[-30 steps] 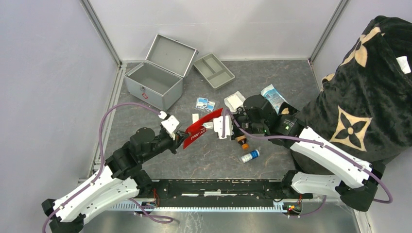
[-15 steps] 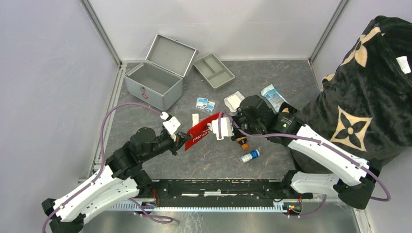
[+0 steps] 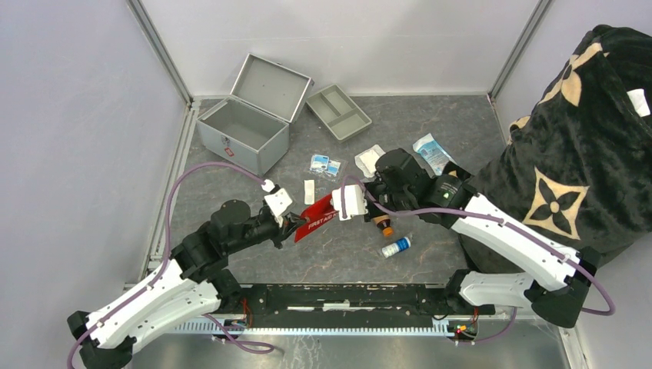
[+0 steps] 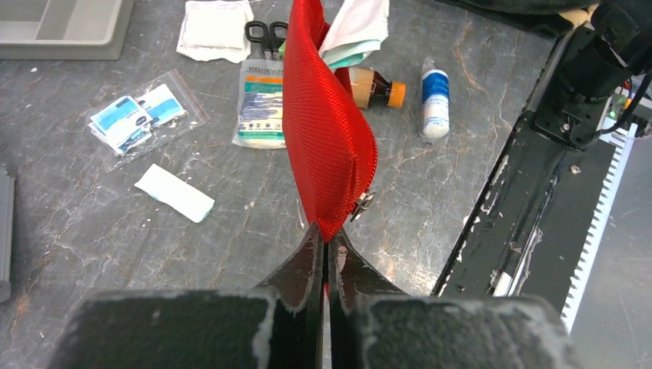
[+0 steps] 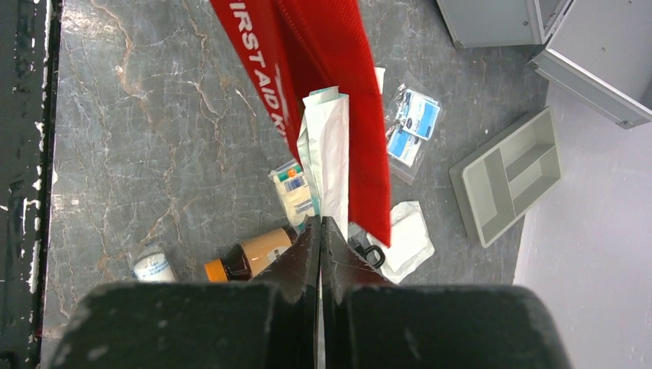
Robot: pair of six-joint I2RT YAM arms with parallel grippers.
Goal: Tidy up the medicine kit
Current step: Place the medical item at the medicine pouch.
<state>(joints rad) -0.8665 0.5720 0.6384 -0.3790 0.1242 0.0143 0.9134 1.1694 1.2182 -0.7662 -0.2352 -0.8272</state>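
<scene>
While the medicine kit (image 3: 231,150) stands open, a grey tray (image 3: 327,115) lies beside it.

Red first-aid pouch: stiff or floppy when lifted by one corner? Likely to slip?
Probably floppy: the red pouch bends and folds between the left hand, pinching its zipper corner, and the right hand, shut on a white packet against it. Likely light: a thin corner pinch holds that end up. Woven fabric looks grippy, so slipping seems unlikely.

white-shelled arms (image 3: 158,296) with black joints (image 3: 231,219), looping purple cables (image 3: 207,164), dark fingers (image 4: 300,270).
</scene>
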